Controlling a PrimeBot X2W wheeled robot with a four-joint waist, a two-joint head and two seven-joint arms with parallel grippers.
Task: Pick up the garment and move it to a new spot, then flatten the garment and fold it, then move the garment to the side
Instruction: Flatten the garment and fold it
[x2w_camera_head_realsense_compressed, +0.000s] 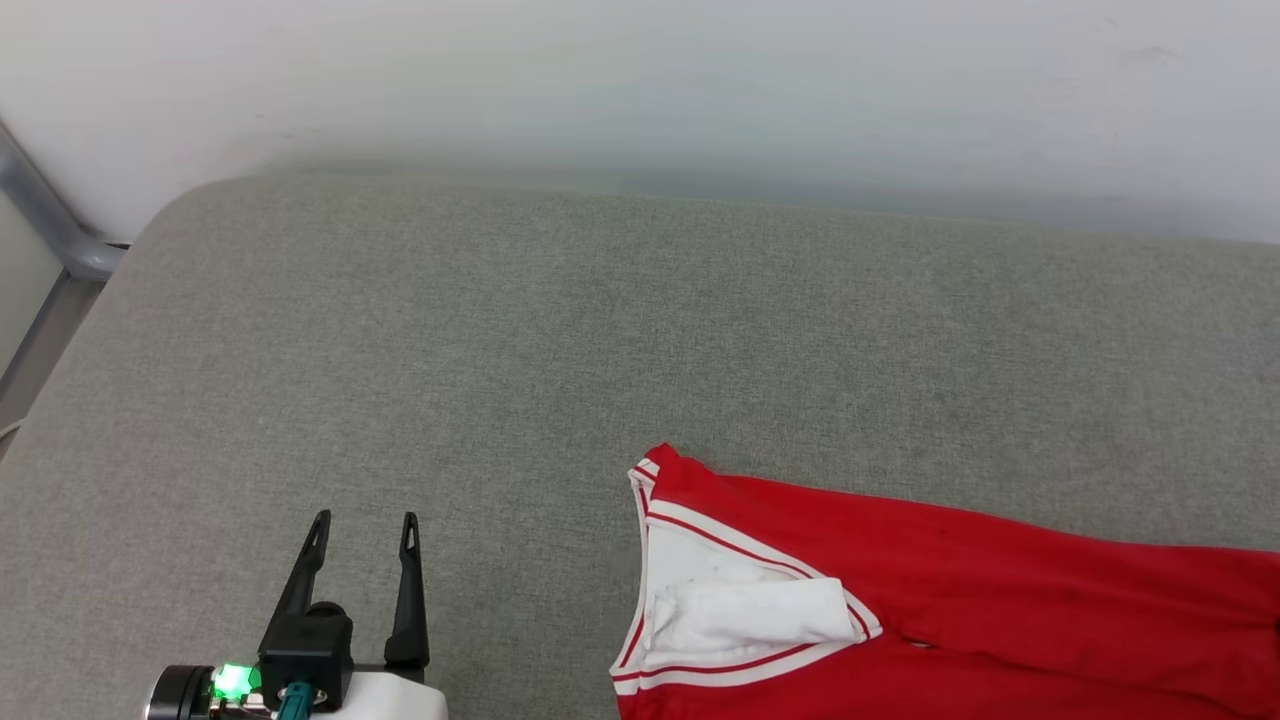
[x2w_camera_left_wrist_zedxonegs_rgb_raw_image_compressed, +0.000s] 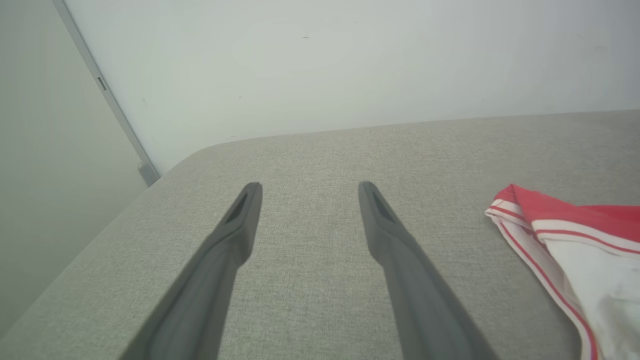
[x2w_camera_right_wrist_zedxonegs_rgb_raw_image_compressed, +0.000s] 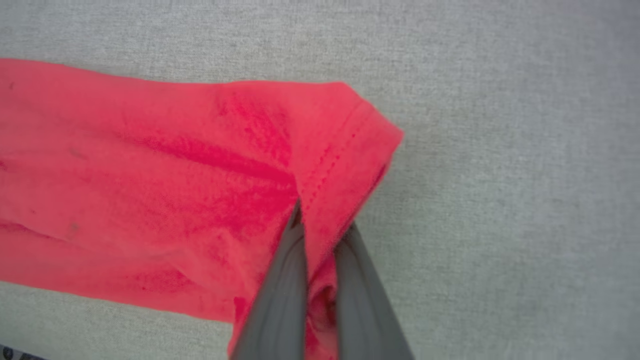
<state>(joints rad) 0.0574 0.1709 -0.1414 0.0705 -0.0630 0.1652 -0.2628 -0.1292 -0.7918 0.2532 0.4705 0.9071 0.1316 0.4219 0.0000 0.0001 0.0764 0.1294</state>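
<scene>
Garment (x2w_camera_head_realsense_compressed: 950, 600) is laid on the grey cushion (x2w_camera_head_realsense_compressed: 500, 350), its red hemmed corner clamped by the right gripper (x2w_camera_right_wrist_zedxonegs_rgb_raw_image_compressed: 325, 222); the left gripper (x2w_camera_head_realsense_compressed: 365, 520) is held spread, clear of the collar.

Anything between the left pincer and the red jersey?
Nothing: bare grey woven surface separates the left pincer from the red white-trimmed jersey, in the head view.
</scene>
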